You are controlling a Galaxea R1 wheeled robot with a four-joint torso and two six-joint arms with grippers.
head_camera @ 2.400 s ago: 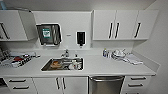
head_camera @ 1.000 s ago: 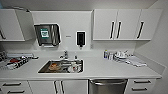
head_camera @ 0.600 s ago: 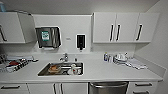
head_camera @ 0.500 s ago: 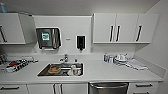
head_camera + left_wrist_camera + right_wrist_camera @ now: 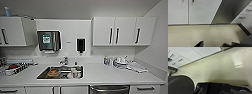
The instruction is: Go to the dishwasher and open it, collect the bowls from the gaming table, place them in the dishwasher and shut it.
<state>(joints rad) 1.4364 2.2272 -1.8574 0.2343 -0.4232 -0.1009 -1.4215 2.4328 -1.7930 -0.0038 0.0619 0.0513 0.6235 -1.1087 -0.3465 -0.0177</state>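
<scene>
The dishwasher [image 5: 109,89] sits shut under the white counter, right of the sink; only the top of its steel-grey front and its bar handle show at the lower edge of the head view. The left wrist view looks along its grey front [image 5: 228,11] between white cabinet doors and drawers. My left gripper [image 5: 216,45] hangs low over the beige floor, well back from that front, its dark fingertips [image 5: 199,44] apart with nothing between them. The bowls and the gaming table are out of view.
The counter [image 5: 105,75] carries a sink [image 5: 61,72] with dishes in it, a rack [image 5: 15,68] at the left and bottles and cloths [image 5: 120,62] at the right. Wall cabinets [image 5: 117,31] hang above. My own dark base [image 5: 179,84] stands on the floor near the drawers [image 5: 179,60].
The camera has moved closer to the counter: sink and cabinets show larger, and the dishwasher front has slid down to the lower edge of the head view.
</scene>
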